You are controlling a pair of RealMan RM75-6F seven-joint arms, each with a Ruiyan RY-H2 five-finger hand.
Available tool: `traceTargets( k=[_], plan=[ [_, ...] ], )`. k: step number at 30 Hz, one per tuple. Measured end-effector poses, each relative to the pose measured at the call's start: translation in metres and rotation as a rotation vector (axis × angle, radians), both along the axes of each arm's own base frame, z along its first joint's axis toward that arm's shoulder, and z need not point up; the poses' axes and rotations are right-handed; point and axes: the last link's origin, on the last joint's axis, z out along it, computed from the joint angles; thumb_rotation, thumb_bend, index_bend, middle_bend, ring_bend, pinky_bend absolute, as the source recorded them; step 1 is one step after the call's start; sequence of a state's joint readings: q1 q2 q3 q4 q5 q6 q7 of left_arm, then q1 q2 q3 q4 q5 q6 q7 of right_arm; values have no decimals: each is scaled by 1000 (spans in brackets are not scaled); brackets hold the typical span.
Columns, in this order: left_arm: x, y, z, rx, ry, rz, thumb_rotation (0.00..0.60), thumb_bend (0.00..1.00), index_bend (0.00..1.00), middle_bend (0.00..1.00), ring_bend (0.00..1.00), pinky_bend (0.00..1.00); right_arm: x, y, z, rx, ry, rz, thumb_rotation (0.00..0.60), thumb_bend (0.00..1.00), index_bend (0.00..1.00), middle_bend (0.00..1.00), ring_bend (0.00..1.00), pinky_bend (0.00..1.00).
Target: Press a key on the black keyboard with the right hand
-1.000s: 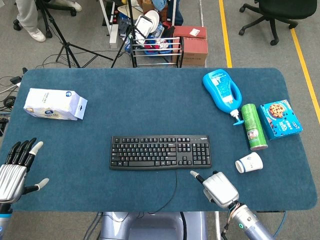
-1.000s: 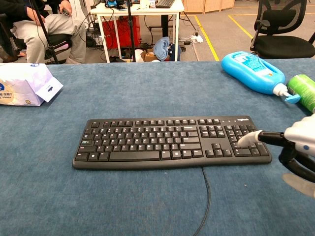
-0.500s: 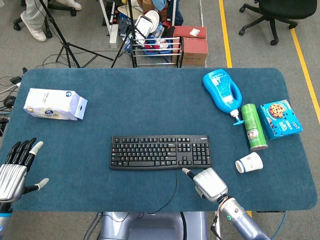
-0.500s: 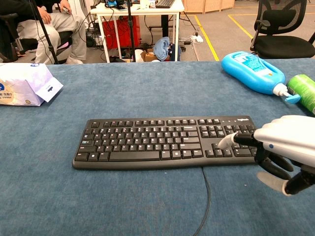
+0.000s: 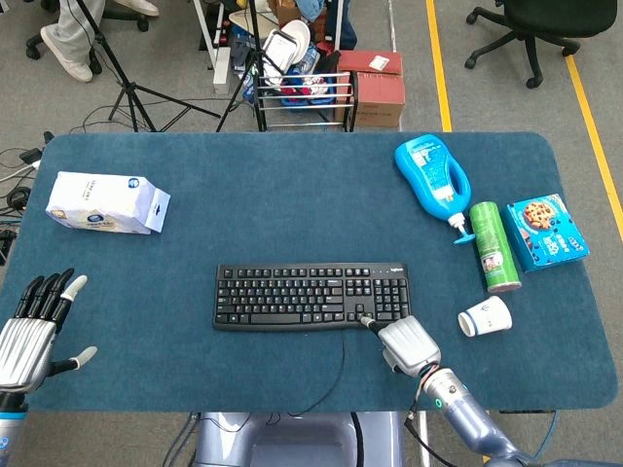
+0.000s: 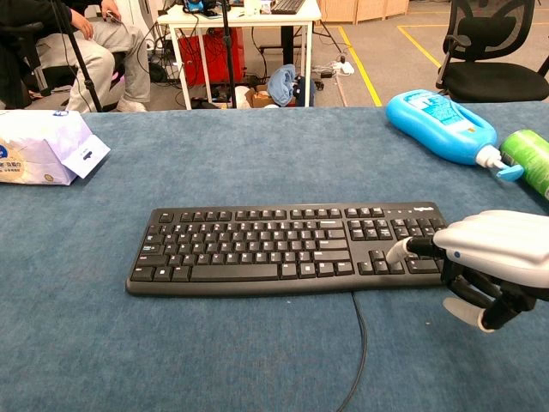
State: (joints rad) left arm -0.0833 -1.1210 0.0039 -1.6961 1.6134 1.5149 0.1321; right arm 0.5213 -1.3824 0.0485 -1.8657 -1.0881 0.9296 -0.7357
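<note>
The black keyboard [image 5: 311, 296] [image 6: 298, 246] lies flat at the middle of the blue table. My right hand [image 5: 409, 345] [image 6: 491, 262] hovers at the keyboard's near right corner, one finger stretched out and the others curled under. That fingertip [image 6: 395, 251] rests on a key in the arrow-key area near the front edge. My left hand [image 5: 27, 331] waits at the table's near left corner, fingers spread, holding nothing; the chest view does not show it.
A white paper cup [image 5: 485, 316] lies on its side just right of my right hand. Farther back lie a green can [image 5: 494, 246], a blue bottle [image 5: 433, 177] and a blue cookie box [image 5: 548, 231]. A white carton [image 5: 107, 203] sits at far left. The keyboard cable [image 6: 360, 343] runs toward me.
My right hand moved forward and left from the table's near edge until its outstretched finger reached the keyboard's lower right keys. The left hand has barely moved.
</note>
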Motion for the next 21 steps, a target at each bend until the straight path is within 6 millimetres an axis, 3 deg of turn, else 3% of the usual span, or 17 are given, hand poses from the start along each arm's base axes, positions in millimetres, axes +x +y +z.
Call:
traceTargets(
  k=[21],
  plan=[
    [-3, 3, -4, -15, 5, 13, 600, 0, 0, 0, 0, 0, 2, -13, -14, 17, -3, -26, 600, 569, 143, 770, 711, 493]
  ],
)
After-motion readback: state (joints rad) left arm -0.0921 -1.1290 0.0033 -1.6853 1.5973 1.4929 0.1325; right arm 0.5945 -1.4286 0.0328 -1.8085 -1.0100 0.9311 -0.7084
